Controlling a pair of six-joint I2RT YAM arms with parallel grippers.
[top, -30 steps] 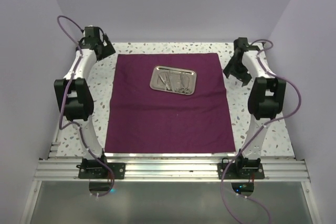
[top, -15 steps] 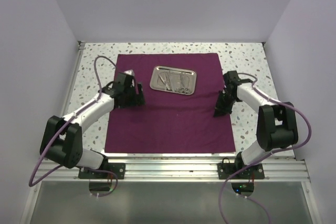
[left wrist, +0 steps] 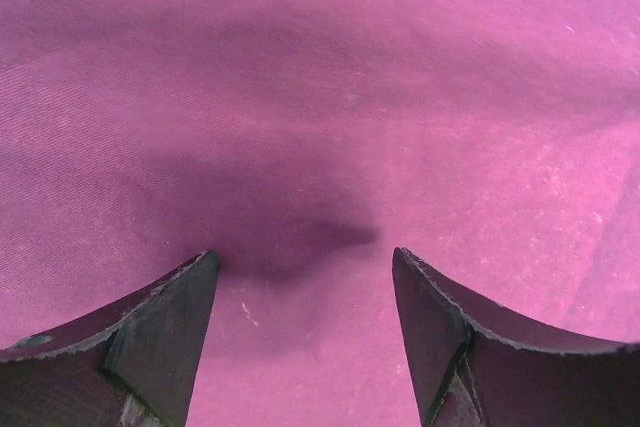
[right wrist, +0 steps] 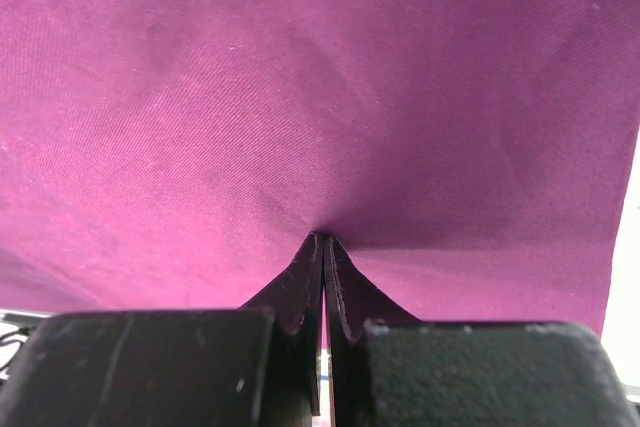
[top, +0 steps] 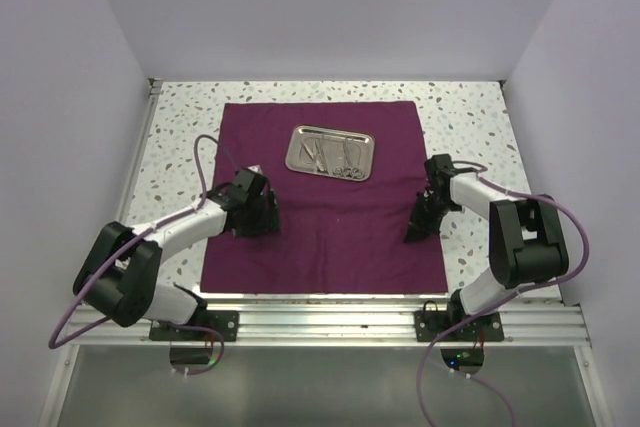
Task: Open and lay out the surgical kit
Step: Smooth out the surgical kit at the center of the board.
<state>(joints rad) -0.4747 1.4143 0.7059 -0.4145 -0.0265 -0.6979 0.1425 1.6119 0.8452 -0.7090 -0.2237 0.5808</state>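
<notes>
The surgical kit's dark magenta cloth wrap (top: 330, 227) lies spread flat on the table. On its far middle stands the small steel tray (top: 300, 137) holding the thin silver scissors and tweezers (top: 335, 158). My left gripper (top: 266, 224) hovers low over the wrap's left part. In the left wrist view that gripper (left wrist: 305, 259) is open, with only cloth (left wrist: 320, 67) below. My right gripper (top: 413, 232) is at the wrap's right edge. The right wrist view shows it (right wrist: 323, 237) shut, tips pinching the cloth (right wrist: 300, 67), which creases towards them.
The speckled white table (top: 180, 137) shows as bare strips left, right and behind the wrap. A metal rail (top: 320, 322) with both arm bases runs along the near edge. Pale walls close in on three sides.
Both arms swung down from the back corners onto the wrap, then drew a little nearer. The right gripper shut on the cloth's right edge. The left gripper's fingers narrowed slightly.
</notes>
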